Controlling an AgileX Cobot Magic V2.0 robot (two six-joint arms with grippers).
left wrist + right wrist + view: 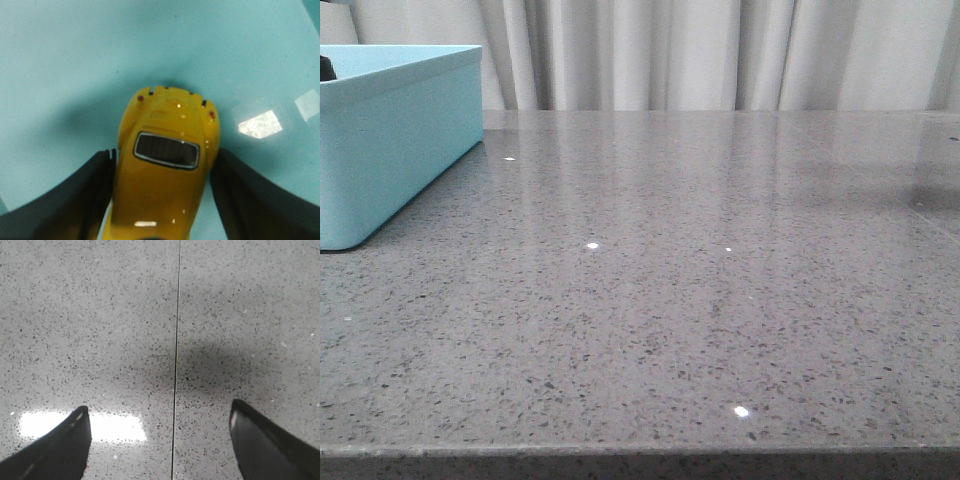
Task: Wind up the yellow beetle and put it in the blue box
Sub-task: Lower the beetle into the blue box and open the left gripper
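The left gripper (162, 200) jaws open around the glossy yellow beetle (167, 175), dark rear window visible, above the blue box (390, 140) floor, while the right gripper (160, 440) jaws stand spread over the speckled grey surface (700, 300).

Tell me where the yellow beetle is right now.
The yellow beetle sits between the left gripper fingers, over the blue box floor in the left wrist view; the front view shows that box at the table's far left.
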